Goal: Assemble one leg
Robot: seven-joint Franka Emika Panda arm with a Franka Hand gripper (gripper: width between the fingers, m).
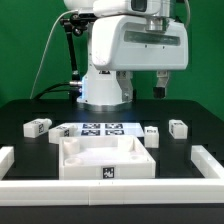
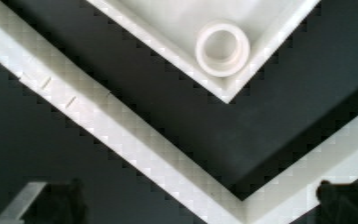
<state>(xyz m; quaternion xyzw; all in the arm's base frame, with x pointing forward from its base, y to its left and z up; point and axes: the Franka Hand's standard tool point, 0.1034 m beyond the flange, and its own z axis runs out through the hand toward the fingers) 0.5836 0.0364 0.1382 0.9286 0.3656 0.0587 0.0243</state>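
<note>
Several legs, small white blocks with tags, lie on the black table in the exterior view: two at the left (image 1: 38,127), one right of the marker board (image 1: 150,133), one further right (image 1: 178,127). My gripper (image 1: 163,88) hangs high above the front right of the table, well clear of them. In the wrist view the gripper (image 2: 197,202) is open and empty, with dark fingertips (image 2: 51,200) wide apart. No leg shows in the wrist view. It shows a corner of the large white recessed piece (image 2: 176,20) with a round hole (image 2: 224,47).
The large white recessed piece (image 1: 105,160) sits front centre, just before the marker board (image 1: 100,128). Low white walls run along the left (image 1: 6,160), the right (image 1: 205,160) and the front (image 1: 110,191). A wall corner shows in the wrist view (image 2: 140,130).
</note>
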